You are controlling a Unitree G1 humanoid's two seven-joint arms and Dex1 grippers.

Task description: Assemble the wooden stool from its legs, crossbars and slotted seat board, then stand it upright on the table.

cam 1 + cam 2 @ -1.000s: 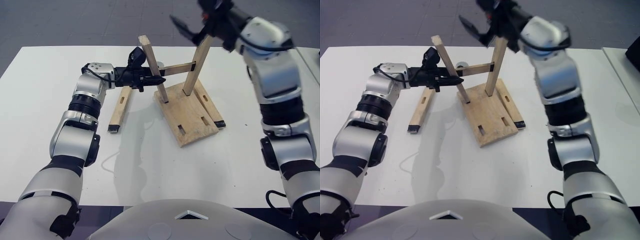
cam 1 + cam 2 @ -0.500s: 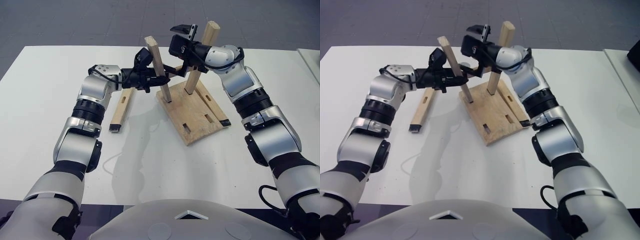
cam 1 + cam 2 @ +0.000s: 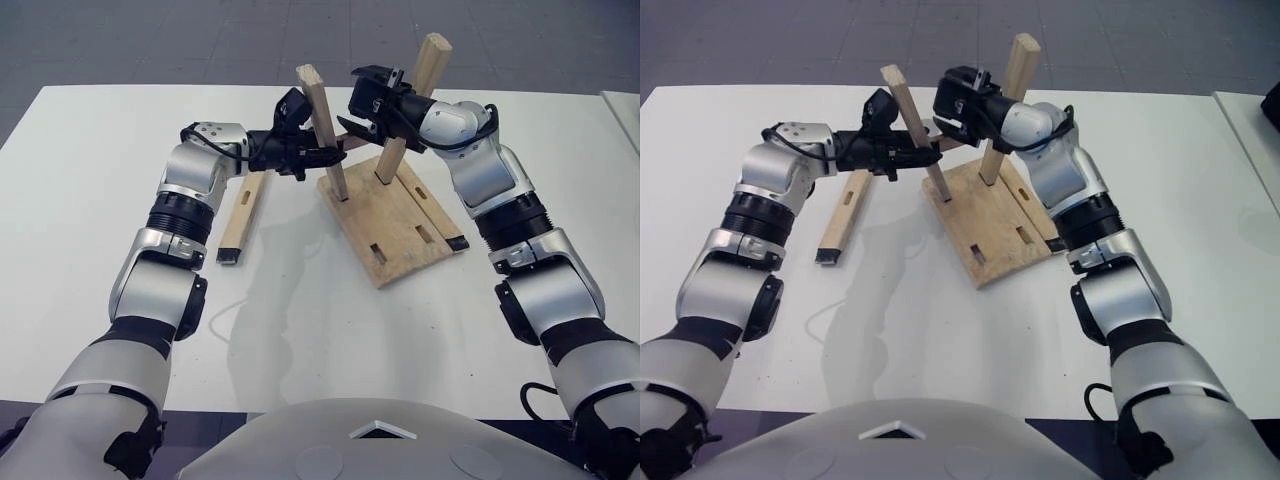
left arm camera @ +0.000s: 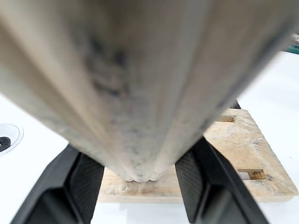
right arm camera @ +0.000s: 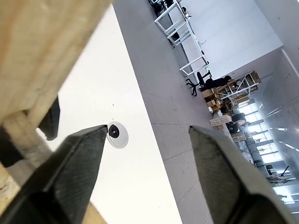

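Our right gripper [image 3: 360,100] has swung down from above and now sits between the left leg [image 3: 321,115] and the right leg [image 3: 392,160], fingers apart. We clamp the left gripper [image 3: 316,158] on the left leg, which stands tilted in the seat board [image 3: 400,218] lying on the table [image 3: 100,180].

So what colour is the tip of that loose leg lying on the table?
Black tip, on a pale wooden leg; the left eye view shows it best.

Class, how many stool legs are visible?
4: the left upright leg and right upright leg stand in the seat board; third leg lies on the table left of it; fourth leg along its right edge.
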